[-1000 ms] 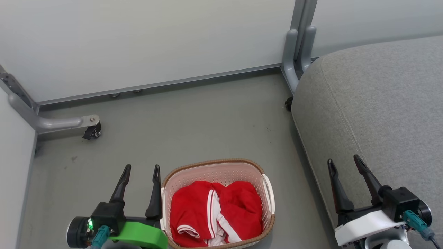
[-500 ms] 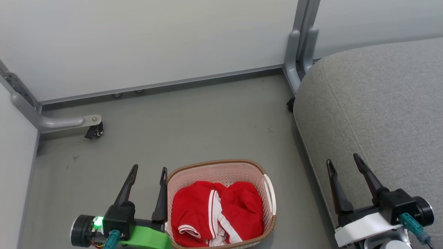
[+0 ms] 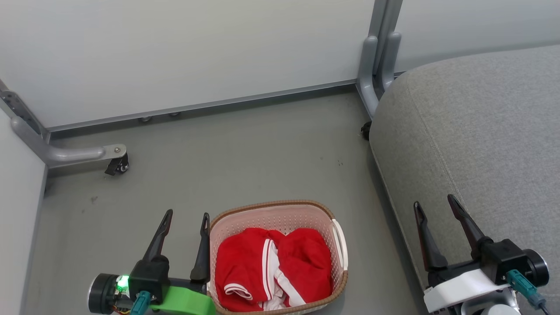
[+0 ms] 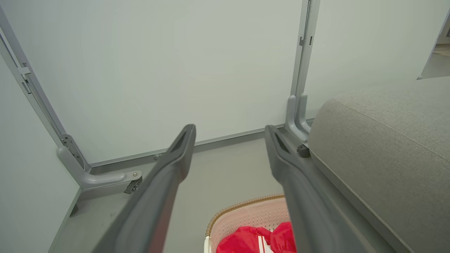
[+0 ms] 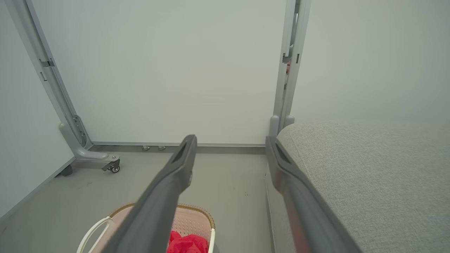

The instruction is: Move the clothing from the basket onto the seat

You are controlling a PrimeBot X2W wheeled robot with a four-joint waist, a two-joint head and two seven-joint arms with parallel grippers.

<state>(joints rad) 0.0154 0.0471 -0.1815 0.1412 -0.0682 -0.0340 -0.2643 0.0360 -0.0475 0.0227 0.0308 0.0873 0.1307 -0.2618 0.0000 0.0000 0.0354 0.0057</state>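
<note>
**Left end effector** [image 3: 187,213]: the fingers are spread to their full width and hold nothing. Over the last second it has edged sideways toward the basket [image 3: 280,204]. Its inner finger now stands just beside the basket's left rim; whether they touch cannot be told.

**Right end effector** [image 3: 432,200]: it is equally wide open and empty, and its position is unchanged, over the front edge of the seat [image 3: 481,131].

**Finding:** the approach is only beginning. The clothing [image 3: 271,267], red with white stripe trim, lies bunched inside the basket and nothing has been lifted. The left arm appears to be the one lining up for the first pick. It would still need to come in over the rim.

**Surface:** the basket sits on a grey floor [image 3: 240,153] with faint scuffs, close to the seat but apart from it. The seat is grey fabric with a stitched seam.

**Room:** pale partition panels [image 3: 197,52] close off the back and left side. They stand in grey metal frames, with a castor foot [image 3: 114,164] at left and an upright post [image 3: 378,43] by the seat's corner.
</note>
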